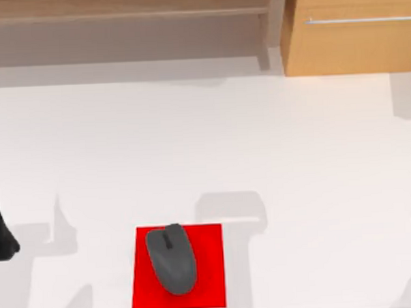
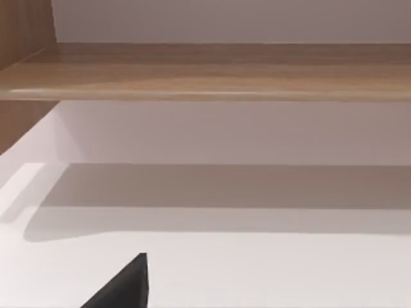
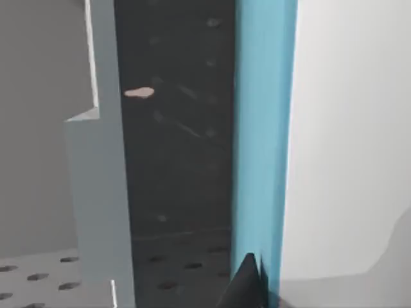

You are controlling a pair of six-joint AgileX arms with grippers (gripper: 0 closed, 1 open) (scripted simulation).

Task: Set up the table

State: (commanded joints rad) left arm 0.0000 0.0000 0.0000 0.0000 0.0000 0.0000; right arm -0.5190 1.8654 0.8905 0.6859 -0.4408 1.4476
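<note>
You have no readable writing here. The wide white table (image 1: 274, 158) fills the frame — a dark grey computer mouse (image 1: 172, 258) lies on the small red square mat (image 1: 204, 290), lower centre. Your left arm (image 1: 1, 231) sits at the left edge; whether its pincer is spread — I cannot tell.

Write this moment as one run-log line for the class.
mouse: on red mat | table: white | left arm: table's left edge | cabinet: back right
</note>
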